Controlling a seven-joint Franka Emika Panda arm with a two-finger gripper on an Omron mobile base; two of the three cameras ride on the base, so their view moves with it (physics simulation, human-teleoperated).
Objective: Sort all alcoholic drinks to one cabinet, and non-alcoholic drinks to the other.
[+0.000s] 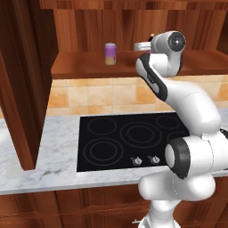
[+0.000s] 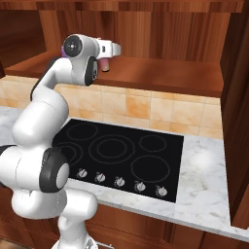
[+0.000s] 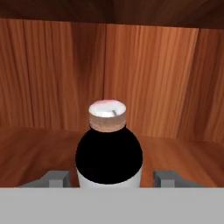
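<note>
While the tool (image 3: pixel 112 178) is seen parted around it, the pink bottle (image 3: pixel 109 153) is judged light, rigid, smooth; best gripped mid-body.

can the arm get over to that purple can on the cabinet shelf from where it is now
Probably yes. The purple can stands on the open cabinet shelf, on the arm's left. The claw is already at shelf height, its jaws apart on either side of a bottle.
</note>
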